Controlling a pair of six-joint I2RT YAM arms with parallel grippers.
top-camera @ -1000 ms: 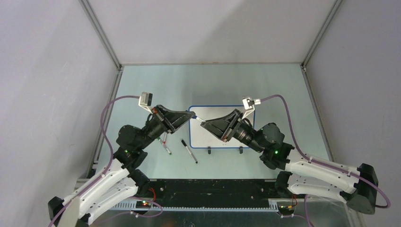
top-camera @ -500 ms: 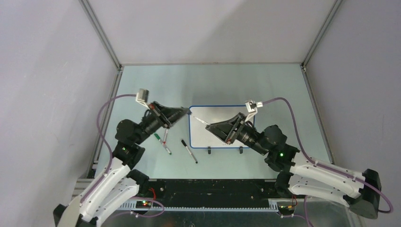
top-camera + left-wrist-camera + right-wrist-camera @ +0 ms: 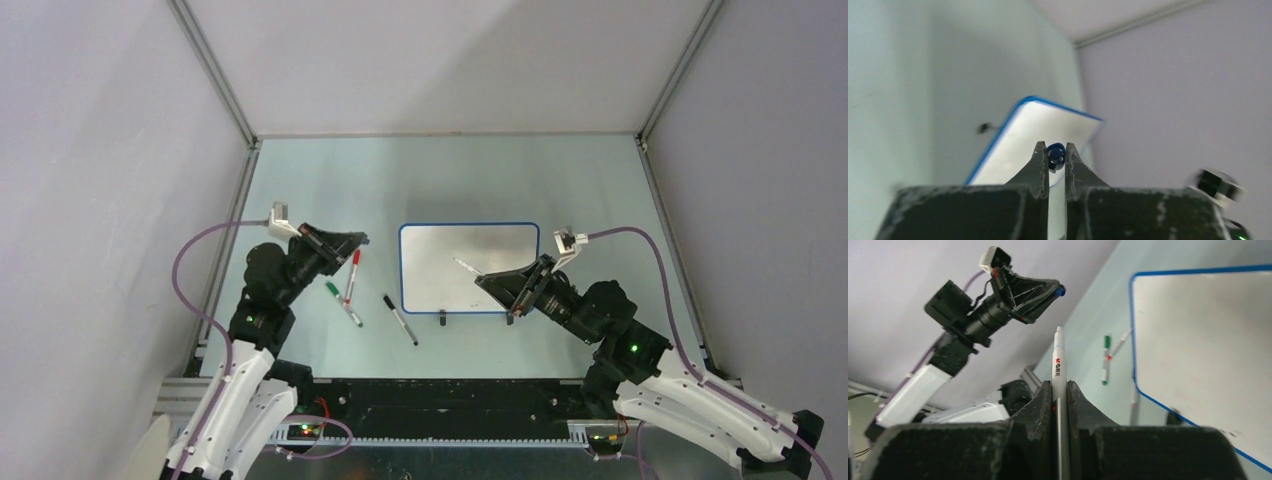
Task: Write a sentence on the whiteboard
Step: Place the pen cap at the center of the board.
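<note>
The right pincer (image 3: 1059,387) was clamped on a pen (image 3: 1058,357), whose tip reached out over the board. The left pincer (image 3: 1054,148), off to the side, pinched a blue cap (image 3: 1055,156). The board (image 3: 470,228) lay flat at mid-table, blank. Under writing pressure the thin pen could likely twist or slide in the jaws. A hard push might shove the unheld board.

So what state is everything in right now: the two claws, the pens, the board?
left claw: shut on the blue cap.
right claw: shut on the white pen.
white pen: no cap on its free end.
whiteboard: flat on the table, nothing written on it.
spare markers: lying loose on the table, left of the whiteboard.
</note>
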